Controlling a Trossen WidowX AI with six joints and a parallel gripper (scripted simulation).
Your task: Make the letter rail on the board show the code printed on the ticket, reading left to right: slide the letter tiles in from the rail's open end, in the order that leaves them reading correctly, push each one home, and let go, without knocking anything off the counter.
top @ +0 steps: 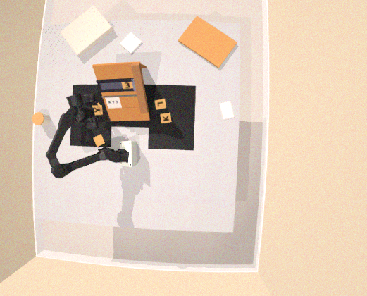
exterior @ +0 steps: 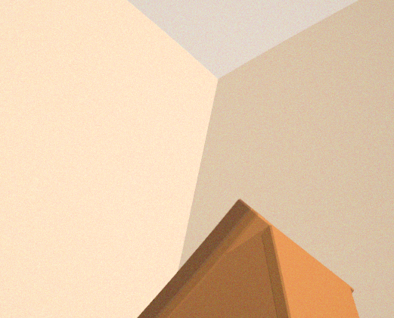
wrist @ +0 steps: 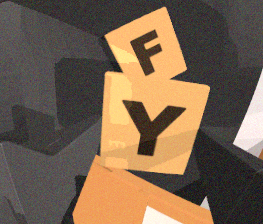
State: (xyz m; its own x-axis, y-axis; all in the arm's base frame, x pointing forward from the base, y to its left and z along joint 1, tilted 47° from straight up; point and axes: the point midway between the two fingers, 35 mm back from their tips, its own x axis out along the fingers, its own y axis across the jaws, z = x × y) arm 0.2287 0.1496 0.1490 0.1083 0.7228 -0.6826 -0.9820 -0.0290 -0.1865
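Note:
My gripper (top: 96, 111) (wrist: 150, 128) is shut on the Y tile (top: 98, 108) (wrist: 167, 132), just left of the orange board (top: 130, 114) (wrist: 114, 182). The ticket (top: 113, 103) reads KY3. The dark rail (top: 109, 86) holds the 3 tile (top: 127, 85) toward its right end; its left part is bare. The F tile (wrist: 149, 52) shows behind the Y tile in the wrist view and is hidden in the top view. The L tile (top: 160, 103) and K tile (top: 165, 118) lie right of the board. Another tile (top: 98, 140), no letter visible, lies below the gripper.
Black mats (top: 187, 102) lie on both sides of the board. A cream block (top: 86, 31), a white square (top: 131, 43) and an orange block (top: 208, 41) are at the back. A white card (top: 227, 110) is at right, an orange cylinder (top: 38, 118) at the left edge.

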